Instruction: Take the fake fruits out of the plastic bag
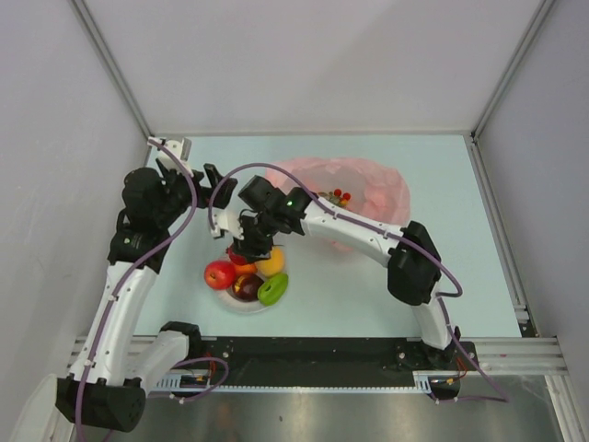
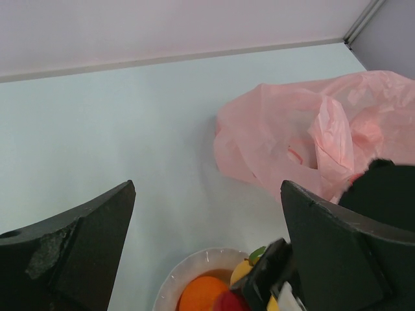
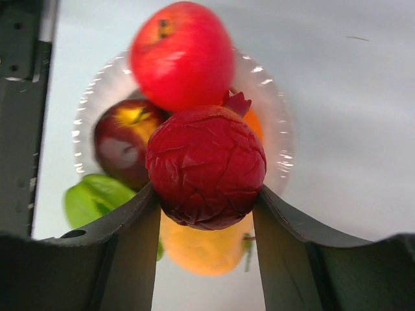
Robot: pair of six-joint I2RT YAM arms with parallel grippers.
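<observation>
My right gripper [image 1: 247, 250] [image 3: 206, 190] is shut on a dark red wrinkled fruit [image 3: 206, 165] and holds it just above the white plate [image 3: 280, 133] [image 1: 226, 303]. On the plate lie a red apple [image 1: 220, 273] [image 3: 181, 55], a dark purple fruit [image 1: 246, 286] [image 3: 122, 137], a yellow-orange one [image 1: 272, 263] [image 3: 204, 251], a green one [image 1: 273, 290] and an orange ball [image 2: 201, 295]. The pink plastic bag [image 1: 363, 184] [image 2: 305, 136] lies behind the plate, with red berries [image 1: 340, 195] at its mouth. My left gripper [image 1: 198, 180] [image 2: 206, 188] is open and empty, left of the bag.
White walls close the table on the left, back and right. The right arm's forearm [image 1: 354, 226] stretches over the bag's front. The metal rail [image 1: 322, 350] with both arm bases runs along the near edge.
</observation>
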